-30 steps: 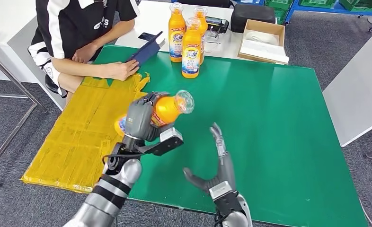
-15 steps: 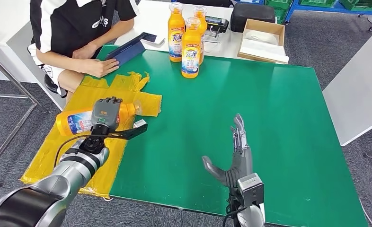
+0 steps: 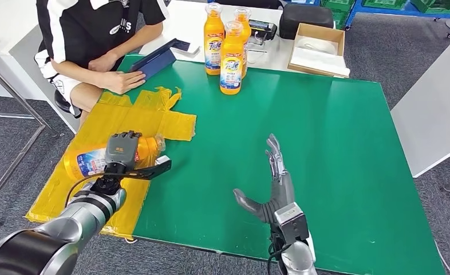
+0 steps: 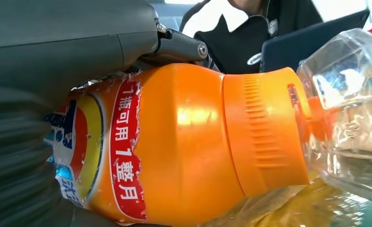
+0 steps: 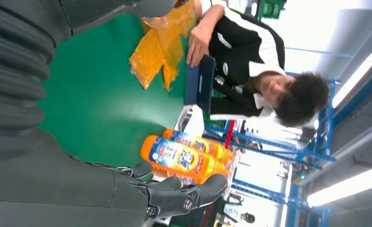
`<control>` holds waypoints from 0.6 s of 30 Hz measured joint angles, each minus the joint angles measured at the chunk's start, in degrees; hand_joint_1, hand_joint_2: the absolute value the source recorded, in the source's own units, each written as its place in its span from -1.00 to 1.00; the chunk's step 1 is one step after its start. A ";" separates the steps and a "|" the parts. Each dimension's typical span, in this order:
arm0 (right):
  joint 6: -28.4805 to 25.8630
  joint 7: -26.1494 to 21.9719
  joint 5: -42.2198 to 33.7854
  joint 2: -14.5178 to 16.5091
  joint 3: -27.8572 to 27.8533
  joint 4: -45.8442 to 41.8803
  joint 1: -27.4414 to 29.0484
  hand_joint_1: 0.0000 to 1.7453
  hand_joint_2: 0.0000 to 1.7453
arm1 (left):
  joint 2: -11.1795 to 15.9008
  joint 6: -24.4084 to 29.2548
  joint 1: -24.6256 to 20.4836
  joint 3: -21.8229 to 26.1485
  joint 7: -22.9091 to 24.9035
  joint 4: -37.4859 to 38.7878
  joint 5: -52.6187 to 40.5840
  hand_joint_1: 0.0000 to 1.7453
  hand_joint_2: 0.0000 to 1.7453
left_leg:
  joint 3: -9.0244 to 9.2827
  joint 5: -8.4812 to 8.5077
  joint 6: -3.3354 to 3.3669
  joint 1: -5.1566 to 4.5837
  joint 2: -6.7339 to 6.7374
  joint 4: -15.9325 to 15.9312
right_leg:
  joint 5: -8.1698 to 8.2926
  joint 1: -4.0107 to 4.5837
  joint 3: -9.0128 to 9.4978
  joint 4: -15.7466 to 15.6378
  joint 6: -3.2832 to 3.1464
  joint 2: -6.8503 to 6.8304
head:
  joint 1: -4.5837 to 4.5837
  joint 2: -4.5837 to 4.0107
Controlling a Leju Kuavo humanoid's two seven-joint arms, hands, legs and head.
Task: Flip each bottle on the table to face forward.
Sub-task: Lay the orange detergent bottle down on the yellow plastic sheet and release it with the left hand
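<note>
Left robot hand (image 3: 121,150) grips a bottle (image 3: 91,160) lying sideways over the yellow sheet (image 3: 145,117) at 9 o'clock of the counter (image 3: 326,143); fingers cover its middle, clear cap (image 4: 345,113) pokes out. Right robot hand (image 3: 271,192) empty, fingers spread, above the mat at 6 o'clock. Three bottles (image 3: 231,57) upright at 12 o'clock, rear one mostly hidden. Person (image 3: 97,34) at 11 o'clock, cut off by the frame.

Even, bright overhead light fills the room. Ceiling strip lights (image 5: 345,185) blow out white. The close bottle (image 4: 189,142) shows glare and soft focus.
</note>
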 joint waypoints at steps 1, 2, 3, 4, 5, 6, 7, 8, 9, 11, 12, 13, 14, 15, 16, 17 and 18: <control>-0.06 0.05 0.05 -0.05 0.23 0.31 -0.08 -1.00 1.00 | -0.12 0.32 0.20 0.76 -1.14 0.08 0.76 -0.77 1.00 | 0.00 0.00 0.00 0.00 -0.01 0.00 | 0.00 0.00 0.00 0.00 0.00 0.00 | 0.00 0.00; -0.14 0.07 0.09 -0.10 0.41 0.58 -0.12 -1.00 1.00 | -0.23 0.55 0.38 1.46 -2.09 0.14 1.36 -1.00 1.00 | 0.01 0.01 -0.01 0.01 -0.01 0.00 | 0.00 0.00 0.00 0.01 -0.01 -0.01 | 0.00 0.00; -0.23 0.09 0.12 -0.13 0.54 0.82 -0.15 -1.00 1.00 | -0.38 0.85 0.54 2.19 -3.13 0.20 2.07 -1.00 1.00 | 0.01 0.01 -0.01 0.01 -0.02 0.00 | -0.01 0.00 0.00 0.01 -0.01 -0.01 | 0.00 0.00; -0.34 0.15 0.19 -0.17 0.65 1.04 -0.17 -1.00 1.00 | -0.59 1.17 0.68 3.01 -4.56 0.22 3.08 -1.00 1.00 | 0.01 0.01 -0.01 0.01 -0.02 0.00 | -0.01 0.00 0.01 0.01 -0.01 -0.01 | 0.00 0.00; -0.46 0.22 0.27 -0.22 0.75 1.24 -0.18 -1.00 1.00 | -0.83 1.49 0.82 3.92 -6.19 0.23 4.18 -1.00 1.00 | 0.02 0.01 -0.01 0.01 -0.03 0.00 | -0.01 0.00 0.01 0.01 -0.01 -0.01 | 0.00 0.00; -0.59 0.29 0.37 -0.29 0.82 1.43 -0.18 -1.00 1.00 | -1.11 1.78 0.96 4.99 -8.15 0.24 5.48 -1.00 1.00 | 0.02 0.01 -0.01 0.00 -0.03 0.00 | -0.01 0.00 0.01 0.01 -0.01 -0.01 | 0.00 0.00; -0.74 0.36 0.46 -0.39 0.87 1.62 -0.18 -1.00 1.00 | -1.39 1.94 1.09 6.10 -10.16 0.24 6.85 -1.00 1.00 | 0.02 0.01 -0.01 0.00 -0.03 0.00 | -0.01 -0.01 0.01 0.01 -0.01 -0.01 | 0.00 0.00; -0.87 0.39 0.53 -0.50 0.88 1.79 -0.17 -1.00 1.00 | -1.70 1.94 1.22 7.24 -12.18 0.22 8.29 -1.00 1.00 | 0.02 0.01 -0.01 0.00 -0.04 0.00 | 0.00 -0.01 0.02 0.01 -0.01 -0.02 | 0.01 0.00; -0.98 0.41 0.60 -0.62 0.87 1.95 -0.17 -1.00 1.00 | -2.04 1.82 1.35 8.42 -14.29 0.20 9.86 -1.00 1.00 | 0.02 0.01 -0.01 -0.01 -0.04 0.00 | 0.00 -0.02 0.02 0.01 -0.01 -0.02 | 0.01 0.00; -1.06 0.45 0.68 -0.87 0.84 2.19 -0.14 -1.00 1.00 | -2.75 1.13 1.59 10.77 -18.57 0.14 13.10 -1.00 1.00 | 0.02 0.01 0.00 -0.02 -0.05 0.00 | 0.00 -0.03 0.02 0.01 0.00 -0.02 | 0.01 0.00; -1.07 0.48 0.71 -0.99 0.80 2.28 -0.11 -1.00 1.00 | -3.14 0.63 1.71 11.98 -20.79 0.07 14.74 -1.00 1.00 | 0.02 0.01 0.00 -0.02 -0.05 0.01 | 0.00 -0.03 0.02 0.01 0.00 -0.02 | 0.01 0.00; -1.07 0.52 0.74 -1.10 0.75 2.36 -0.08 -1.00 1.00 | -3.50 0.12 1.84 13.18 -22.88 -0.05 16.24 -1.00 1.00 | 0.02 0.01 0.00 -0.03 -0.05 0.01 | 0.01 -0.03 0.02 0.01 0.01 -0.02 | 0.01 0.00; -1.08 0.57 0.78 -1.20 0.69 2.40 -0.04 -1.00 1.00 | -3.87 -0.34 1.99 14.29 -24.62 -0.21 17.45 -1.00 1.00 | 0.02 0.01 0.00 -0.03 -0.06 0.01 | 0.01 -0.03 0.02 0.00 0.01 -0.02 | 0.00 0.00; -1.08 0.62 0.82 -1.28 0.62 2.43 0.02 -1.00 1.00 | -4.21 -0.73 2.12 15.33 -26.00 -0.40 18.39 -1.00 1.00 | 0.02 0.01 0.00 -0.03 -0.06 0.01 | 0.00 -0.03 0.02 0.00 0.01 -0.03 | 0.01 0.00; -1.09 0.69 0.86 -1.36 0.57 2.43 0.08 -1.00 1.00 | -4.48 -1.06 2.22 16.17 -26.93 -0.59 18.99 -1.00 1.00 | 0.03 0.01 0.00 -0.03 -0.06 0.01 | 0.00 -0.03 0.02 0.00 0.01 -0.03 | 0.00 0.00; -1.09 0.78 0.88 -1.44 0.52 2.43 0.13 -1.00 1.00 | -4.73 -1.37 2.28 16.90 -27.63 -0.72 19.45 -1.00 1.00 | 0.03 0.01 0.00 -0.03 -0.07 0.01 | 0.00 -0.03 0.03 0.01 0.00 -0.03 | 0.00 0.00; -1.09 0.85 0.89 -1.52 0.47 2.43 0.15 -1.00 1.00 | -4.94 -1.70 2.32 17.51 -28.23 -0.84 19.86 -1.00 1.00 | 0.03 0.01 0.00 -0.02 -0.07 0.01 | 0.00 -0.02 0.03 0.01 0.00 -0.03 | 0.01 0.00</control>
